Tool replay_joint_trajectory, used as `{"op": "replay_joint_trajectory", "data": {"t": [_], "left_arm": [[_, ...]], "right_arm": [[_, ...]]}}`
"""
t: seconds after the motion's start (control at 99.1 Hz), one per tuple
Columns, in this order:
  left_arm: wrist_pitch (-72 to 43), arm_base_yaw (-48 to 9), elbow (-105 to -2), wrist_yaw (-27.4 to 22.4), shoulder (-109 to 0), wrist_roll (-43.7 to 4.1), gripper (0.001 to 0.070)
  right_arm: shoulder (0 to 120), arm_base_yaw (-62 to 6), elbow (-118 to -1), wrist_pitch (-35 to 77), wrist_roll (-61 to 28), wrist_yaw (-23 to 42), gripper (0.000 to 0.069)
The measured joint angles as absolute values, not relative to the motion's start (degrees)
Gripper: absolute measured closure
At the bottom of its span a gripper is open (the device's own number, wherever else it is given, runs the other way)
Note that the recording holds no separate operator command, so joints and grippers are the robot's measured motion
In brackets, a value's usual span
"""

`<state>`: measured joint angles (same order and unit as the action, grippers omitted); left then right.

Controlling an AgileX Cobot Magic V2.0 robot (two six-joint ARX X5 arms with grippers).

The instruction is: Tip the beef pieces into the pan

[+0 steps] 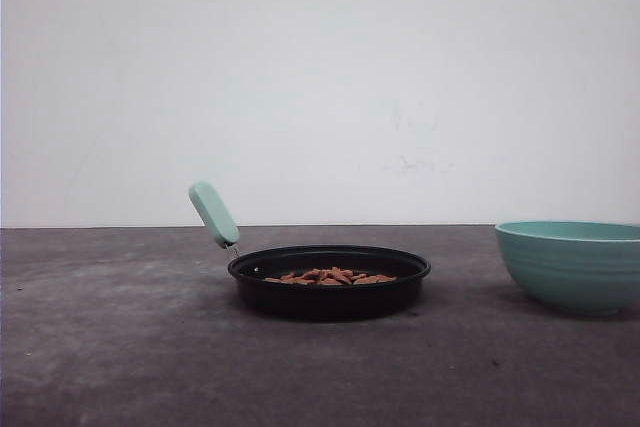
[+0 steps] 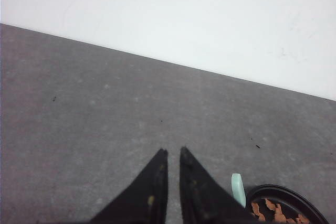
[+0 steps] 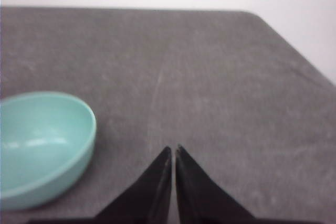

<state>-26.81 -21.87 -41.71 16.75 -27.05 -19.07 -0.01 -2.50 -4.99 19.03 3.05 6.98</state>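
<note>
The black pan (image 1: 330, 301) stands on the table's middle, its mint-green handle (image 1: 214, 214) sticking up to the back left. The beef pieces (image 1: 330, 276) lie in a low reddish-brown heap inside it. In the left wrist view my left gripper (image 2: 174, 151) is shut on nothing above bare table. The pan (image 2: 287, 190), its beef pieces (image 2: 273, 206) and the handle (image 2: 238, 189) lie just beside that gripper. My right gripper (image 3: 174, 148) is shut with nothing in it, over the table next to the teal bowl.
A deep teal ribbed bowl (image 1: 572, 265) stands at the right of the table, and its inside (image 3: 37, 140) looks bare in the right wrist view. The dark grey tabletop (image 1: 120, 347) runs back to a white wall. The table's far corner (image 3: 252, 17) lies beyond the right gripper.
</note>
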Motion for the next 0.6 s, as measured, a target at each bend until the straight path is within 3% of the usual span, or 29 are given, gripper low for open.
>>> {"op": "replay_joint_trajectory", "data": {"t": [0.121, 0.595], "left_arm": [[-26.81, -21.87, -41.71, 16.75, -27.03, -19.07, 0.0695], [-26.76, -21.87, -41.71, 16.73, -27.05, -19.07, 0.0695]], "right_arm": [[0.45, -2.46, -4.12, 20.29, 3.27, 4.45, 0.0680], [0.25, -2.57, -4.12, 19.81, 3.27, 5.82, 0.0680]]}}
